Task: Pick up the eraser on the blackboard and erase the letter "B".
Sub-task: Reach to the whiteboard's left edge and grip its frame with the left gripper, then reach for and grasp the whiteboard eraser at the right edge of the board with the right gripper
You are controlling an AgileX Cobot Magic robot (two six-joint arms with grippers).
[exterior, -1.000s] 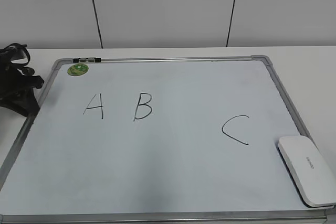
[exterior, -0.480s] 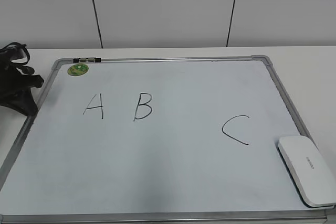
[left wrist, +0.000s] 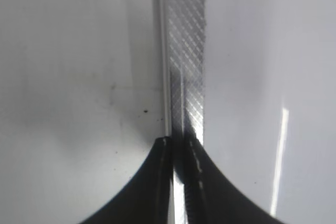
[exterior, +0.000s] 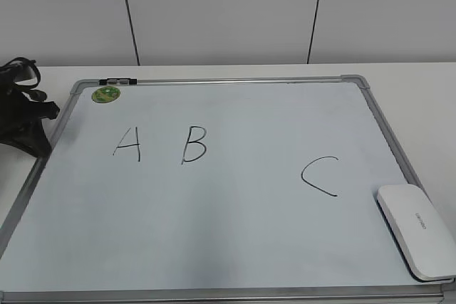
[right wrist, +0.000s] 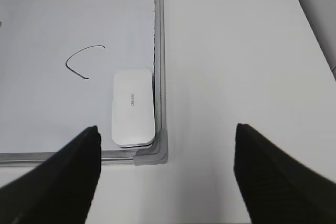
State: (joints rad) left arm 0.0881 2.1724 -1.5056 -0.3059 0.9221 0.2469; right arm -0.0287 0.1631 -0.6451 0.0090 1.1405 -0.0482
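Right wrist view: the eraser [right wrist: 133, 107] lies in the blackboard [right wrist: 160, 51] corner; the right gripper [right wrist: 167, 174] gapes wide, empty. Glossy, rigid (likely slippery) — best pinched across its long sides.

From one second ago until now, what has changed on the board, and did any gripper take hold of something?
Almost nothing changed. Only the left gripper at the board's left edge closed and the right arm rose slightly; nothing was gripped or released. The eraser lies as before in the near right corner of the blackboard, and the letter "B" is intact, as are the "A", the "C" and the green magnet.
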